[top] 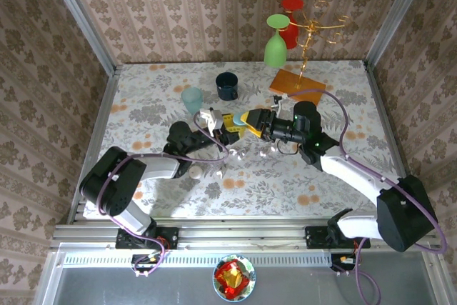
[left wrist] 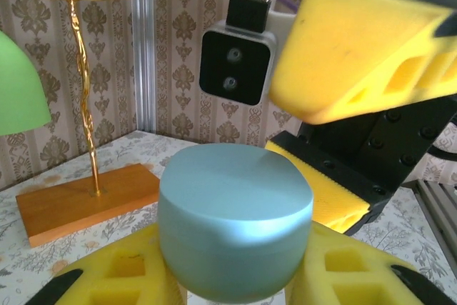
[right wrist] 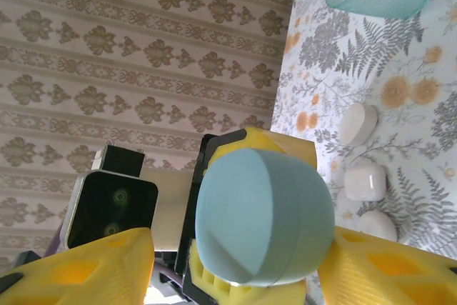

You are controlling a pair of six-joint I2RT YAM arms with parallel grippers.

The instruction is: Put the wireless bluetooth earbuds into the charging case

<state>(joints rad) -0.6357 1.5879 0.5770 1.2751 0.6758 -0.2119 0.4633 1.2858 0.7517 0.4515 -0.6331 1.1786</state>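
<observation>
My left gripper [left wrist: 235,280] is clamped on the pale blue, rounded plastic charging case [left wrist: 235,212], holding it above the table. My right gripper [right wrist: 232,269] stands open astride that same case, with one finger clear of it. The tiny glossy white earbuds [top: 235,153] lie on the floral tablecloth [top: 143,119] — just nearside of both grippers, as far as I can make out.

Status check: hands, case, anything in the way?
Left hand shut on blue case. Right hand open, facing it. White pebbles loose on table.
</observation>
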